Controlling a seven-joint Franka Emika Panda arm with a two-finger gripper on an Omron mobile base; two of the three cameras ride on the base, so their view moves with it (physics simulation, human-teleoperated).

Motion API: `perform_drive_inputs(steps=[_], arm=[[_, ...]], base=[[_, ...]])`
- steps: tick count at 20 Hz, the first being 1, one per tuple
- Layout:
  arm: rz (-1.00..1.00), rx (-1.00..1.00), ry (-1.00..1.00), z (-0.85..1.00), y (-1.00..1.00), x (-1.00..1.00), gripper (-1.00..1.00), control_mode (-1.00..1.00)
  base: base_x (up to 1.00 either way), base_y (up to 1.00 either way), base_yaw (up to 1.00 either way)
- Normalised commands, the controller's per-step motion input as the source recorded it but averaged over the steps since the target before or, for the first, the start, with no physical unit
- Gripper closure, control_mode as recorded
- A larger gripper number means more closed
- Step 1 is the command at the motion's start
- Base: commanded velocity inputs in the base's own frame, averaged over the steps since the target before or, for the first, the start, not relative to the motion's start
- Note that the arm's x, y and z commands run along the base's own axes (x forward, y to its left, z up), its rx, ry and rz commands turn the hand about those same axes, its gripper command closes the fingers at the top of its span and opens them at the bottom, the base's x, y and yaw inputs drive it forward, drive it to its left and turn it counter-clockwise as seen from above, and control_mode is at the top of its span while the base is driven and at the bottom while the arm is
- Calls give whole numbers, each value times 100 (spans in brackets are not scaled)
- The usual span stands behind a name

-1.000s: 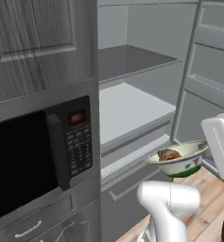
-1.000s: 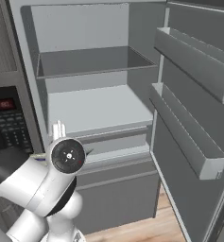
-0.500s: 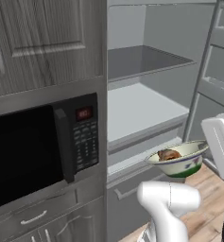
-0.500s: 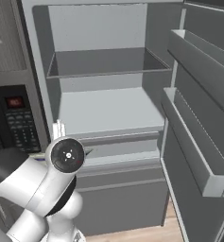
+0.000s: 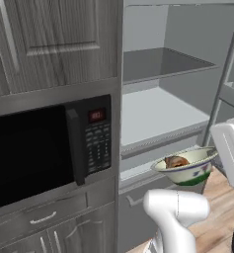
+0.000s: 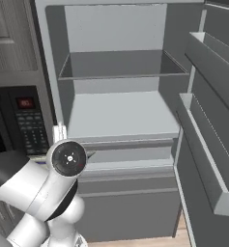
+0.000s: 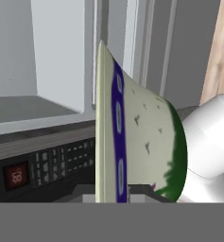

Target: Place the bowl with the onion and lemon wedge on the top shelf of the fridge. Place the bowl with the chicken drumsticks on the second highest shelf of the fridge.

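Fingers (image 7: 112, 194) clamped on the rim of the bowl with the chicken drumsticks (image 5: 186, 168), held level before the open fridge (image 6: 121, 111), below its second-highest shelf (image 6: 121, 116); a lift-and-reach inward appears necessary.

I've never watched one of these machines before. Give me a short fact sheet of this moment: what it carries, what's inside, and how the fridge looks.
carried item: pale cream bowl with greenish outside, gripped at its rim
hand: shut on the bowl's rim
contents: browned chicken drumsticks
fridge: door open, shelves bare
beside fridge: black microwave, built into grey cabinets
bowl position: in front of the fridge, not yet on a shelf
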Motion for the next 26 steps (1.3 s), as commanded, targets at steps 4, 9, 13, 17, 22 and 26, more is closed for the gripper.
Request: perform_drive_inputs(steps=[4, 9, 13, 17, 22, 26], arm=[[0, 0, 0, 0, 0, 0, 100, 100], [0, 0, 0, 0, 0, 0, 100, 100], [0, 0, 0, 0, 0, 0, 100, 100], [0, 0, 0, 0, 0, 0, 100, 100], [0, 0, 0, 0, 0, 0, 100, 100], [0, 0, 0, 0, 0, 0, 100, 100]], base=[[9, -1, 20], [8, -2, 23], [14, 0, 21], [38, 0, 5], [52, -19, 10], [32, -53, 5]])
